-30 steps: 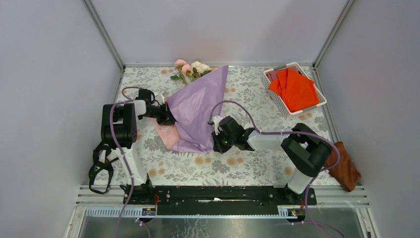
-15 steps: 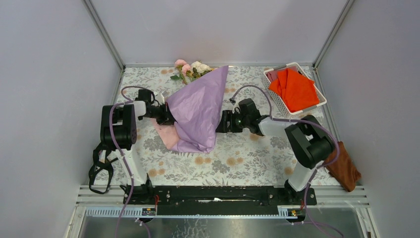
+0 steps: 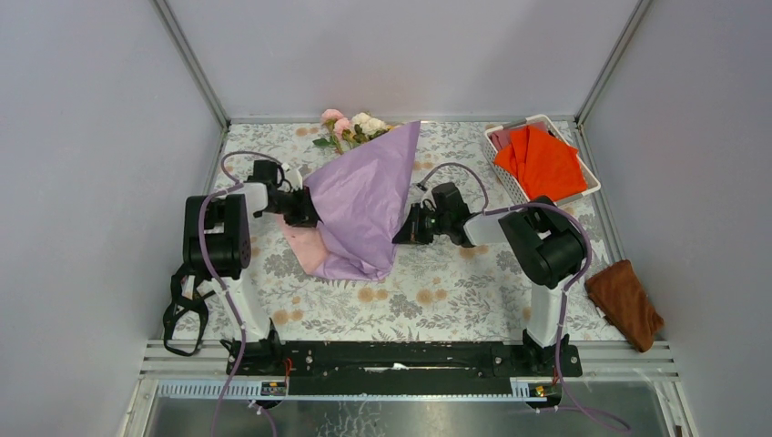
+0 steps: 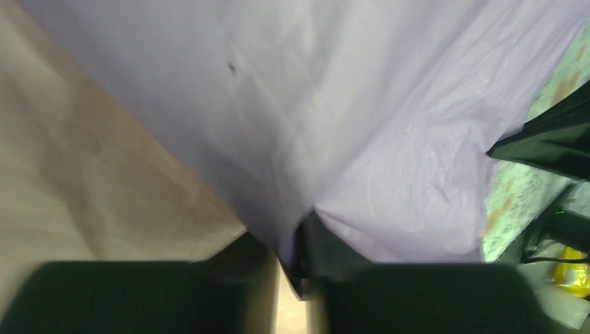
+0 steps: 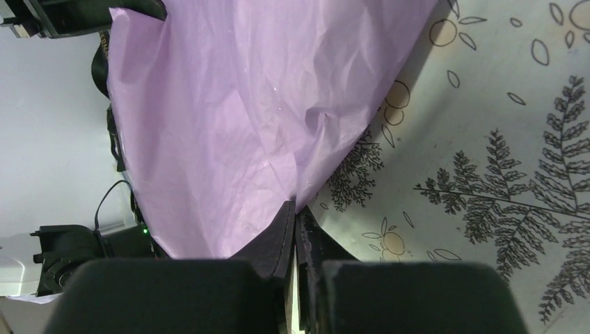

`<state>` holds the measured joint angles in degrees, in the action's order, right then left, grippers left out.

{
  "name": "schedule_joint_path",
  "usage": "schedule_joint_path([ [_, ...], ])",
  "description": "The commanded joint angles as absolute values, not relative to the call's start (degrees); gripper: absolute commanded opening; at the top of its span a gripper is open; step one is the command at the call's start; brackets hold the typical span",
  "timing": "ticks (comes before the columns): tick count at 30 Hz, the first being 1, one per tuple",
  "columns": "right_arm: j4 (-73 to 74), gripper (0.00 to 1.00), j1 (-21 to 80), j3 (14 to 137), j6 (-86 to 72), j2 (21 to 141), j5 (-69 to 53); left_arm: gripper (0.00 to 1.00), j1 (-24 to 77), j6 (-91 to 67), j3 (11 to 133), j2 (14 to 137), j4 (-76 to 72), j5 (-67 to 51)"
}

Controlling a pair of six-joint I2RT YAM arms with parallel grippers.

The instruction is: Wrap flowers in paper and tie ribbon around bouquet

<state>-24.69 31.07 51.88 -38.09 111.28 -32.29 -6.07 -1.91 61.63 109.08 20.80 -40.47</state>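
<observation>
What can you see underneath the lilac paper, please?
The flowers stick out past the far edge of the paper, pink and white blooms showing. Their stems are covered, so how they lie cannot be seen.

Writing: nothing readable is showing in any view.
Paper (image 3: pixel 360 205): is showing plain lilac, no print.
Table (image 3: pixel 437 300): is showing fern and flower patterns only.

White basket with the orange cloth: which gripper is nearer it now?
Right. The right gripper, jaws shut on the right edge of the paper, sits left of the basket. The left gripper pinches its opposite side, farther left.
</observation>
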Motion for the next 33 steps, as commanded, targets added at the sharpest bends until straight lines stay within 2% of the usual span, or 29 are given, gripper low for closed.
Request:
schedule_joint_path([
  [1,-27.99,0.03,31.03,50.60,-40.41,109.54,-34.09,0.38,-6.28,7.97,66.22,107.01,25.56,-29.95],
  [3,-27.66,0.01,31.03,50.33,-40.34,108.92,-33.82,0.54,-6.33,12.57,68.39,104.12,27.56,-26.51],
  [5,-27.08,0.00,31.03,50.19,-39.96,108.27,-33.48,0.62,-6.14,19.20,68.69,98.63,29.06,-27.08],
  [8,-26.72,0.00,31.02,49.93,-39.89,107.83,-33.07,0.63,-3.60,32.54,67.74,89.32,34.88,-31.24],
  [10,-26.57,0.00,31.03,49.92,-39.78,107.80,-33.01,0.65,1.55,43.81,64.68,82.63,41.22,-33.98],
  [12,-26.39,0.00,31.03,49.84,-39.79,107.77,-32.82,0.74,7.38,51.81,59.37,76.41,42.75,-34.93],
  [14,-26.22,0.00,30.98,49.69,-39.77,107.73,-32.66,0.84,11.30,57.80,57.77,76.03,47.04,-37.92],
  [16,-25.79,0.00,30.98,49.66,-39.63,107.59,-32.42,0.89,14.95,58.21,55.67,77.23,45.02,-37.55],
  [23,-23.35,0.00,31.03,49.78,-37.99,107.20,-31.40,0.92,27.47,59.91,48.33,78.83,36.58,-27.61],
  [26,-22.86,0.00,31.02,49.71,-37.67,107.34,-31.31,0.91,27.95,57.99,46.14,80.27,30.63,-24.35],
  [28,-22.81,0.00,31.03,49.21,-37.60,106.98,-31.12,0.83,27.93,57.15,45.01,81.58,27.99,-22.51],
  [33,-21.45,0.00,31.03,48.78,-36.22,105.80,-30.29,0.42,28.04,55.91,43.13,82.46,26.11,-21.77],
])
